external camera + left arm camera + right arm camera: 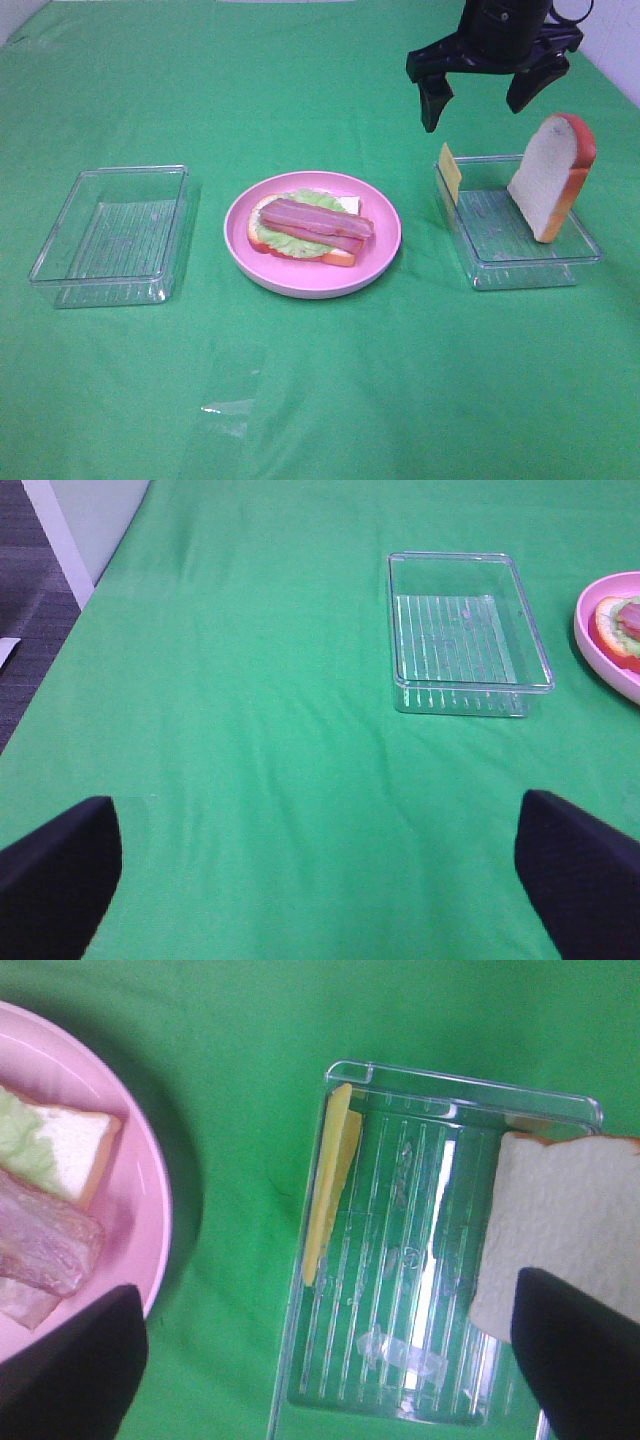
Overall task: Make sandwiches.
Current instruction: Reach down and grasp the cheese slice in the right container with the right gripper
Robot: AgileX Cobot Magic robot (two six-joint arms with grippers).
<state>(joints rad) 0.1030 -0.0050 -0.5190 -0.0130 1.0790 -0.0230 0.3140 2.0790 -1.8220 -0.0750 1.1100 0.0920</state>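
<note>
On the pink plate point(385, 250) lies an open sandwich point(310, 228): a bread slice, green lettuce and bacon strips on top; it also shows in the right wrist view point(50, 1210). In the clear tray on the right point(520, 265) a yellow cheese slice point(450, 172) leans on the left wall and a bread slice point(553, 175) leans on the right wall. They show in the right wrist view too: cheese point(330, 1180), bread point(560, 1230). My right gripper point(480, 100) is open and empty, above the tray. My left gripper point(320, 875) is open and empty over bare cloth.
An empty clear tray point(115, 235) stands at the left on the green cloth; it also shows in the left wrist view point(465, 630). The plate's edge point(600, 640) shows there too. The table's left edge and the floor point(40, 600) show in the left wrist view.
</note>
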